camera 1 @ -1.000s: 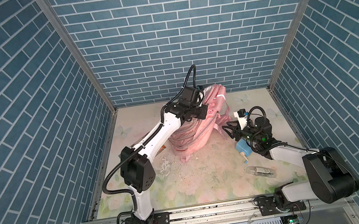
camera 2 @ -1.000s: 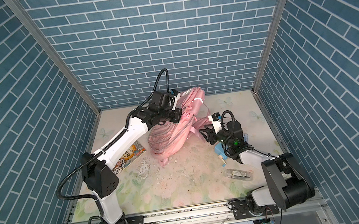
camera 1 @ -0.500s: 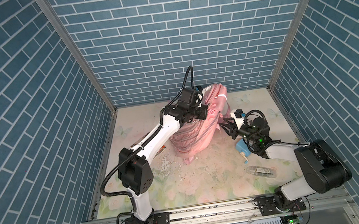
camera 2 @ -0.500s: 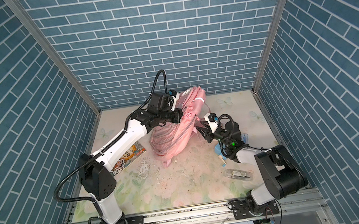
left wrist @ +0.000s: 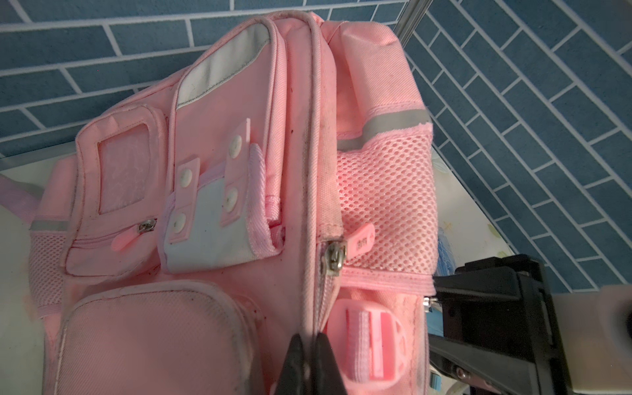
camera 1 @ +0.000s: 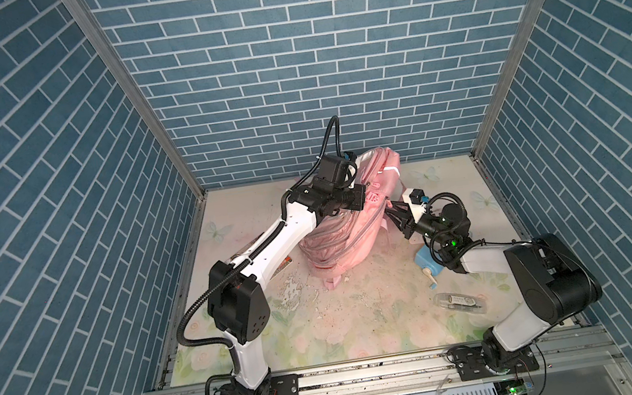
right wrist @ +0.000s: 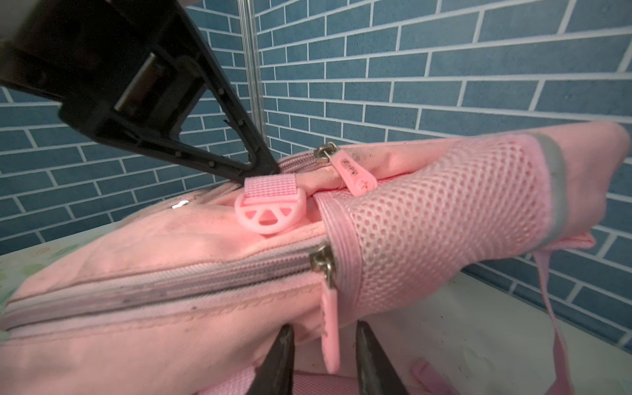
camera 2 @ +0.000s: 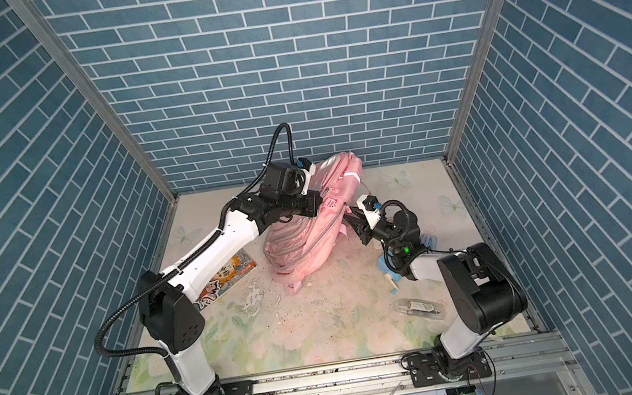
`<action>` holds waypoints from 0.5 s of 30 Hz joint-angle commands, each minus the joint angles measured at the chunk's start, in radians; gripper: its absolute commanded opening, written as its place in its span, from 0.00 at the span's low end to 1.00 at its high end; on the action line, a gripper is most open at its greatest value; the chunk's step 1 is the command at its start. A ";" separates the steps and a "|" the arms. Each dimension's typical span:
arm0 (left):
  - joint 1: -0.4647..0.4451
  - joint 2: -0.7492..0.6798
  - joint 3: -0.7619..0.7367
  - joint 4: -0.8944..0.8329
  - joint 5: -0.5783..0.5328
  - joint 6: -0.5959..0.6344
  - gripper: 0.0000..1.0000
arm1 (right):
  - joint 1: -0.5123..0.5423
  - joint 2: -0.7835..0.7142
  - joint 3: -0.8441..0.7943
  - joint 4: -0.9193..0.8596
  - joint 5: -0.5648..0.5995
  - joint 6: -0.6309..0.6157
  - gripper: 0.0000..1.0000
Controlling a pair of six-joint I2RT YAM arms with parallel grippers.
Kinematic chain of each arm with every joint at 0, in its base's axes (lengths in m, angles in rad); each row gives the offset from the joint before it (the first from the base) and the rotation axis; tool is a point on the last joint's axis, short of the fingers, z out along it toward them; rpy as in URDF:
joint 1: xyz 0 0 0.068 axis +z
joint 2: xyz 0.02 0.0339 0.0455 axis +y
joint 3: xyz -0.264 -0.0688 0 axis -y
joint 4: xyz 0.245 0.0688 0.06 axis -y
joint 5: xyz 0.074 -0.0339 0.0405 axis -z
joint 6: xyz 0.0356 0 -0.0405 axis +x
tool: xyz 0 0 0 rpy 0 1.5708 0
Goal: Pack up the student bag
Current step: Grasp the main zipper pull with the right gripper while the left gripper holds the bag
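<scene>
Right pincer [right wrist: 324, 333] reaches bag [camera 1: 335, 229].
We narrow the jaws astride the pull [right wrist: 330, 307], ungripped; left pincer [left wrist: 308, 338] clamps bag: unzipping next.

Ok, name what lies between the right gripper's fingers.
A pink zipper pull of the student bag hangs there, touching neither, in the right wrist view.

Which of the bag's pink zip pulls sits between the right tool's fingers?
The lower zip pull, hanging from the long zip of the student bag; the upper zip pull lies beside the mesh pocket.
</scene>
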 commanded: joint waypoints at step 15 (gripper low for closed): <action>0.010 -0.049 0.057 0.131 -0.029 -0.103 0.00 | 0.017 -0.072 0.025 -0.150 -0.057 -0.152 0.00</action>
